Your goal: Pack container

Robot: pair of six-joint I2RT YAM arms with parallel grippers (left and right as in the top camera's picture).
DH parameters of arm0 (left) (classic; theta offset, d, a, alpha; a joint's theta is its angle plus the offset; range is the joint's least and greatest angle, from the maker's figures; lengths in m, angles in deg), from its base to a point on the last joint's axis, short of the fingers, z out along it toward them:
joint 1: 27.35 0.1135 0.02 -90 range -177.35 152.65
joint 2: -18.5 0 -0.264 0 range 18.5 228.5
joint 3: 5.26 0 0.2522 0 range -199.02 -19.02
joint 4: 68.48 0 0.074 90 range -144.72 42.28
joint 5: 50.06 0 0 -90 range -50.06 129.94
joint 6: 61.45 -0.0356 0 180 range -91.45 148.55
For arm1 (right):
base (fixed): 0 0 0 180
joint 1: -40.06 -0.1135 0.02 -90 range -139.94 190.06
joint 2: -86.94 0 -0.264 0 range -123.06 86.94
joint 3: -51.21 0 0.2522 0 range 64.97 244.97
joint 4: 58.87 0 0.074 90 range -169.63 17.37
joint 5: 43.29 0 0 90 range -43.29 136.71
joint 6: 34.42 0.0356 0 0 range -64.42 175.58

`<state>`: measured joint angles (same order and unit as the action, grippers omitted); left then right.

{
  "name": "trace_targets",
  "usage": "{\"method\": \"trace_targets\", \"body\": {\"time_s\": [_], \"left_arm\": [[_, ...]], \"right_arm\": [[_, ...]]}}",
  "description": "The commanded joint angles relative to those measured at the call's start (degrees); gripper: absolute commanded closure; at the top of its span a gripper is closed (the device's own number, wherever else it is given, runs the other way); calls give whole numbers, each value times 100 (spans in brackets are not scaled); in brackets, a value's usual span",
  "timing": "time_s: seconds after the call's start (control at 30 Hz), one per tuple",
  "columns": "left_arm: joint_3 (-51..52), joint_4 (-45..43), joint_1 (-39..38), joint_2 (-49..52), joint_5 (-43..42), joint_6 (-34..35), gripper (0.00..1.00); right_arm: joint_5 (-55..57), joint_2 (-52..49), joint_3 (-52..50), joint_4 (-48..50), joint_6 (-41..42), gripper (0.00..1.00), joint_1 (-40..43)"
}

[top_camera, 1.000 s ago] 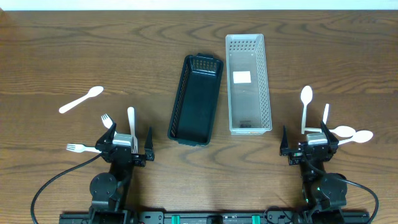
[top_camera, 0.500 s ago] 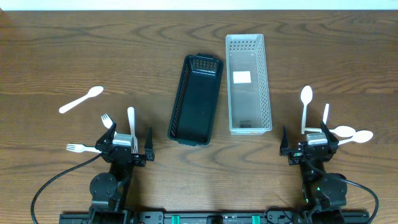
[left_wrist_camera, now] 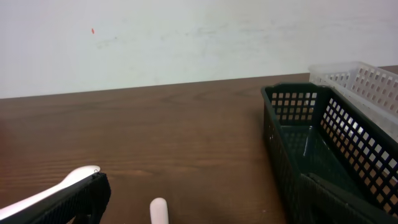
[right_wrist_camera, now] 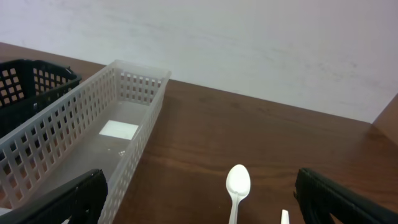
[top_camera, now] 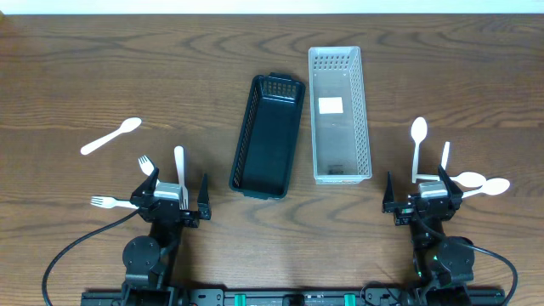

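1. Mid-table: black mesh basket (top_camera: pixel 269 136), open side up, set at a slight angle.
2. Just to its right: white mesh basket (top_camera: pixel 339 114), parallel to the table's sides, with a white label (top_camera: pixel 331 105) flat on its floor.
3. Far corners of the two baskets close together; touching or not, cannot tell.
4. Left gripper (top_camera: pixel 179 178): raised well above the table at the near edge, fingers spread wide, gripping nothing.
5. Between and around its fingers on the wood: a white utensil handle (top_camera: pixel 179 163), one white fork (top_camera: pixel 146 163) just left of it, another fork (top_camera: pixel 110 202) further left.
6. Well out to the left: a lone white spoon (top_camera: pixel 111 136).
7. Right gripper (top_camera: pixel 418 180): likewise raised at the near edge, fingers wide apart, clasping nothing.
8. Ahead of it: a white spoon (top_camera: pixel 417 140), bowl pointing away.
9. To its right: a short white handle (top_camera: pixel 445 155) and two more spoons (top_camera: pixel 469 179), bowls side by side.
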<state>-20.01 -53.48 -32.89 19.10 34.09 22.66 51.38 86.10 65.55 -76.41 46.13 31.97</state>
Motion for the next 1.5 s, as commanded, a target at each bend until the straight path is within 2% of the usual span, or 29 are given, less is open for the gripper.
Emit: {"method": "trace_targets", "body": {"time_s": [0.0,0.67,0.77,0.93,1.1,1.27,1.4,1.47], "left_arm": [[74,221,-33,-31,-186,-52,2],[74,221,-33,-31,-186,-52,2],[74,221,-33,-31,-186,-52,2],[74,94,-33,-31,46,-46,2],[74,225,-33,-2,7,188,2],[74,234,-33,96,7,188,2],[74,153,-33,155,-133,245,2],[70,-7,-26,155,-122,883,2]], "right_arm": [[-20,46,-26,-9,83,1,35],[151,46,-26,114,48,1,37],[-118,35,-26,-24,619,1,31],[-695,28,-15,59,2343,1,31],[-809,-173,363,74,2271,1,33],[-841,-1314,1631,-111,1475,1,42],[-841,-2964,3112,-990,949,1,42],[-841,-3840,4009,-1784,852,1,42]]}}
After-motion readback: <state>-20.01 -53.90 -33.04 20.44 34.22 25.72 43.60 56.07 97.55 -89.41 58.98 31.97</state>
